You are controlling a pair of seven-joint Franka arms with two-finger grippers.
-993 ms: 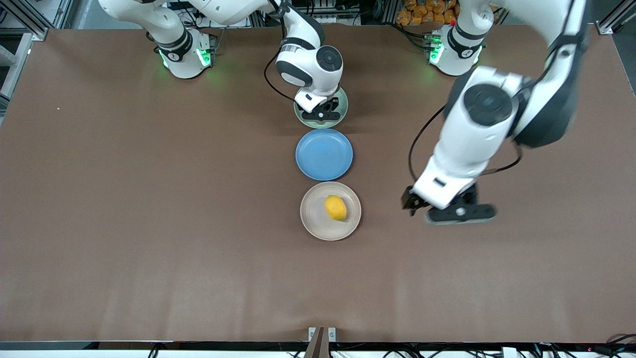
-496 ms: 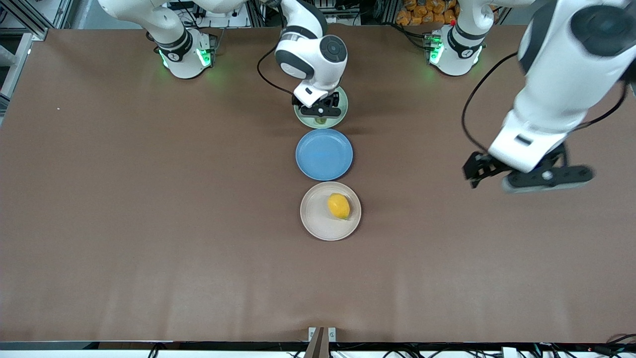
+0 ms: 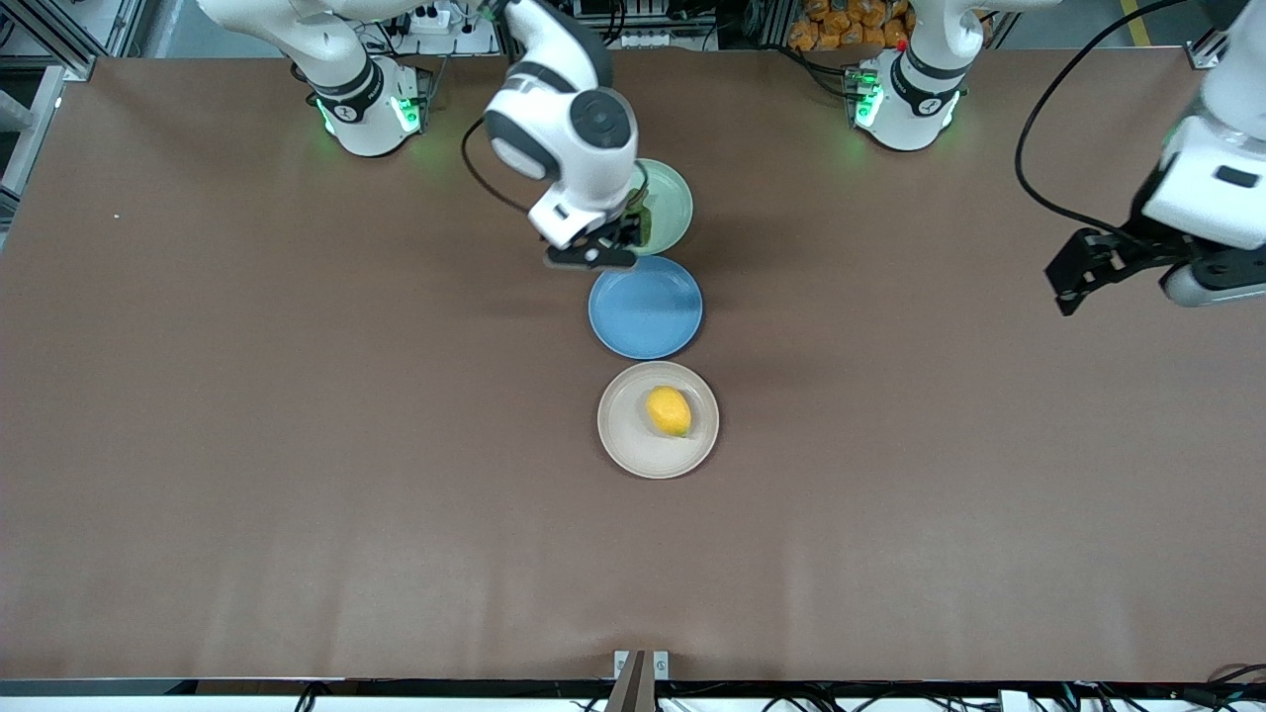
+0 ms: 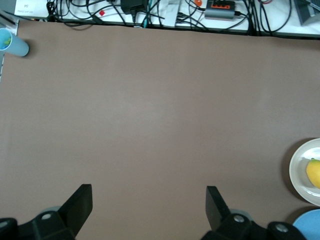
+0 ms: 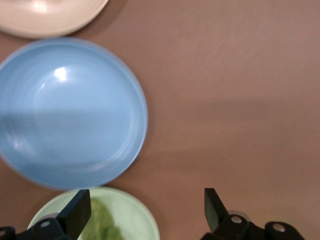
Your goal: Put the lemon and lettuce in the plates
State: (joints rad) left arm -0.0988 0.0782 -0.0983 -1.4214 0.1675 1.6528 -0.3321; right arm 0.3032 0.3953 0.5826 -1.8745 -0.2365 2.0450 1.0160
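The lemon (image 3: 669, 410) lies in the beige-white plate (image 3: 623, 440), the plate nearest the front camera. Both also show in the left wrist view, the lemon (image 4: 314, 173) and the plate (image 4: 300, 172). The lettuce (image 5: 100, 226) lies in the mint green plate (image 5: 142, 220), mostly hidden under my right arm in the front view. The mint plate (image 3: 673, 196) is the one farthest from the camera. My right gripper (image 3: 603, 247) is open and empty, over the mint plate's edge beside the blue plate (image 3: 645, 307). My left gripper (image 3: 1073, 275) is open and empty, over bare table at the left arm's end.
The blue plate (image 5: 70, 112) sits empty between the two task plates. A light blue cup (image 4: 12, 44) stands at the table's edge in the left wrist view. Cables and boxes lie off the table past the edge.
My left gripper has swung away from the beige plate toward the left arm's end. My right gripper has lifted off the mint plate and shifted toward the blue plate, leaving the lettuce there.
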